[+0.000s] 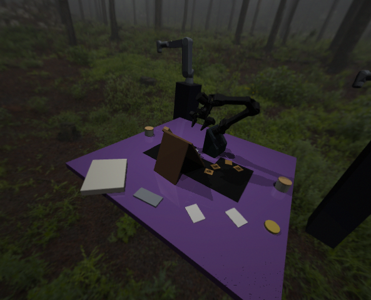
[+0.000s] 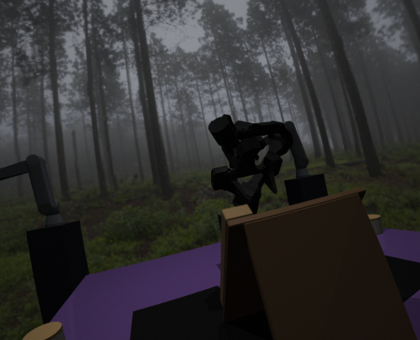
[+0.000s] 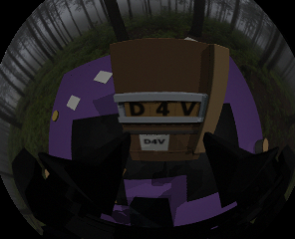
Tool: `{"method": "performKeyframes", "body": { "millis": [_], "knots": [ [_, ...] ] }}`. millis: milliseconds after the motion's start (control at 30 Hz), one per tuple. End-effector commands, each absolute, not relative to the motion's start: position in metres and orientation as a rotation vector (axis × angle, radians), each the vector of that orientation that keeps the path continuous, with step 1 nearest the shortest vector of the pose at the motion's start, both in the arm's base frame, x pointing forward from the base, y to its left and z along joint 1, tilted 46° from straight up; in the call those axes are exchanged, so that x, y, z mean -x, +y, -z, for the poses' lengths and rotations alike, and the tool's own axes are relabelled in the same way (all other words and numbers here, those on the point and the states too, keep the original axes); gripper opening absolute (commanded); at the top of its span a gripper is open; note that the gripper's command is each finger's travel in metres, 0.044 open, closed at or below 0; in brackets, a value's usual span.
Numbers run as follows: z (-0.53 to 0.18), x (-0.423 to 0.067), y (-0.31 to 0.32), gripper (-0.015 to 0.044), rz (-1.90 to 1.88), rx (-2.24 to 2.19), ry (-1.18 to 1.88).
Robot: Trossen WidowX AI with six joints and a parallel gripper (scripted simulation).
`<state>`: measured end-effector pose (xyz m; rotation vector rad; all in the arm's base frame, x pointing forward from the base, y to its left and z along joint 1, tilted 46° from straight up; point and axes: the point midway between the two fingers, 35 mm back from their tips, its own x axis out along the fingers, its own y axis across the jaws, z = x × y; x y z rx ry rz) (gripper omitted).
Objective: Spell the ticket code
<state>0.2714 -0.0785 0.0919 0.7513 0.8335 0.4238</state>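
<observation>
The brown board (image 1: 174, 158) (image 2: 312, 256) (image 3: 162, 70) stands tilted on the black mat (image 1: 234, 189). In the wrist view its letter rail (image 3: 162, 98) holds three tiles reading D (image 3: 138, 110), 4 (image 3: 162, 110), V (image 3: 187, 110). The small white ticket (image 3: 154, 141) below it reads D4V. My gripper (image 1: 202, 124) (image 2: 263, 186) (image 3: 169, 137) is open and empty, raised in the air behind the board, facing the rail and clear of it. Several spare tan tiles (image 1: 215, 166) lie on the mat beside the board.
A white box (image 1: 104, 175), a grey card (image 1: 147, 197), two white cards (image 1: 195, 213) (image 1: 236, 217) and a yellow disc (image 1: 272, 226) lie on the purple counter (image 1: 243, 258). Short cylinders (image 1: 149, 130) (image 1: 283, 184) stand near its edges. A dark camera post (image 1: 187, 100) stands behind.
</observation>
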Motion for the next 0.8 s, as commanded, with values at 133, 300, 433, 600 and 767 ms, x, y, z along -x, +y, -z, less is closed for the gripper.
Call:
{"method": "performKeyframes", "body": {
  "millis": [133, 300, 433, 600, 767],
  "knots": [
    [-0.0912, -0.2414, -0.1038, 0.0440, -0.336, -0.738, 0.666],
    [-0.0912, -0.2414, -0.1038, 0.0440, -0.336, -0.738, 0.666],
    [-0.0912, -0.2414, -0.1038, 0.0440, -0.336, -0.738, 0.666],
    [-0.0912, -0.2414, -0.1038, 0.0440, -0.336, -0.738, 0.666],
    [-0.0912, -0.2414, -0.1038, 0.0440, -0.336, -0.738, 0.666]
  ]
}}
